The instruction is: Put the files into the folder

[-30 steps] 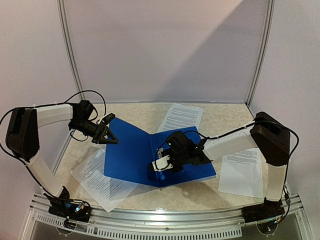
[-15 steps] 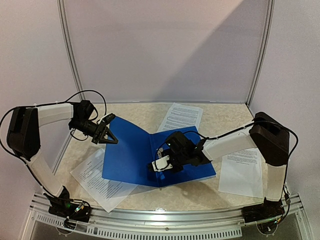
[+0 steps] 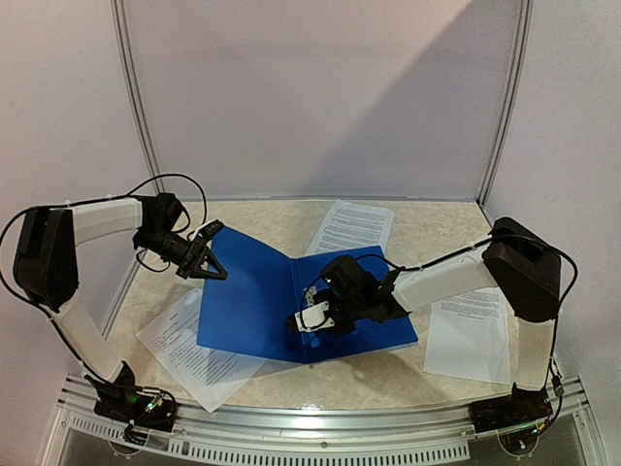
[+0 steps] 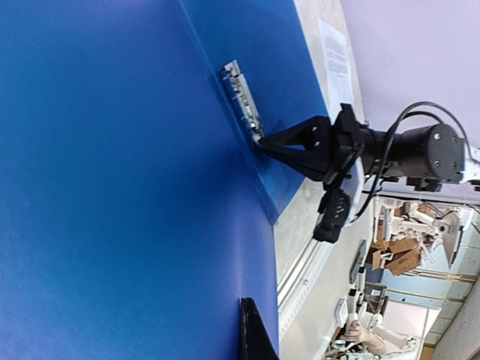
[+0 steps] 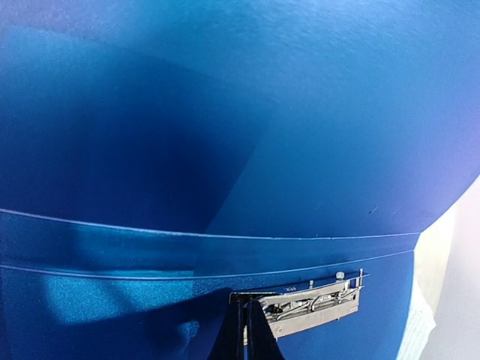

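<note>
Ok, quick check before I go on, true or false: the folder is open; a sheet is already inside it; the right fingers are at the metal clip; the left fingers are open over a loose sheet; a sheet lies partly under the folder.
1. The folder lies open: true.
2. A sheet is already inside it: false. Its inside is bare blue; the far sheet, the right sheet and the near-left sheet are all outside it.
3. The right fingers are at the metal clip: true. They are shut, with their tips at its end.
4. The left fingers are open over a loose sheet: false. They are shut on the left edge of the folder's cover.
5. The near-left sheet lies partly under the folder: true.
</note>
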Available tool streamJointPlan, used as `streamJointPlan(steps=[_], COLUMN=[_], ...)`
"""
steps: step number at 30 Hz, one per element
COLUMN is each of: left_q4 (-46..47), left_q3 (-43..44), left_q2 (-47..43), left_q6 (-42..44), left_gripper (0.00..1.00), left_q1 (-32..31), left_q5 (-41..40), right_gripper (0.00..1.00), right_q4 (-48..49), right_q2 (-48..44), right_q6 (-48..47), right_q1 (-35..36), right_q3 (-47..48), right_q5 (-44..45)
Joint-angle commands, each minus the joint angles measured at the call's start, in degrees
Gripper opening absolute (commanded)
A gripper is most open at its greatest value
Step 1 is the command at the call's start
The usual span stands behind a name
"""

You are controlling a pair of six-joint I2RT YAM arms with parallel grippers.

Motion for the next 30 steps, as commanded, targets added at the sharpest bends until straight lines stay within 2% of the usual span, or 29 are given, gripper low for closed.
streamJointPlan(steps=[1, 7, 13, 21, 25, 30], left_q4=[-2.2, -2.1, -1.8, -2.2, -2.3, -2.7], left_q3=[1.8, 1.7, 1.6, 1.7, 1.7, 1.9], left_q2=[-1.0, -1.9, -1.5, -0.8, -0.6, -0.4], left_q6=[3.5, 3.7, 3.8, 4.7, 5.0, 5.3], left_gripper=[0.00, 0.00, 0.00, 0.00, 0.00, 0.00], left_q1=[0.2, 0.1, -0.5, -1.7, -1.9, -2.0], left_q5=[-6.8, -10.5, -10.2, -8.2, -8.0, -8.0], right_gripper=[0.00, 0.00, 0.00, 0.00, 0.02, 0.04], right_q4=[-14.9, -15.9, -16.8, -7.8, -3.8, -5.0], right_q2=[3.4, 0.6, -2.0, -6.1, -5.6, -3.2], right_q6=[4.5, 5.6, 7.3, 15.3, 15.3, 14.1], right_q1=[-2.3, -2.3, -2.2, -1.7, -1.9, -2.1], right_q3=[-3.9, -2.7, 1.2, 7.0, 7.2, 10.0], right_q5=[2.2, 2.7, 1.6, 1.4, 3.1, 3.2])
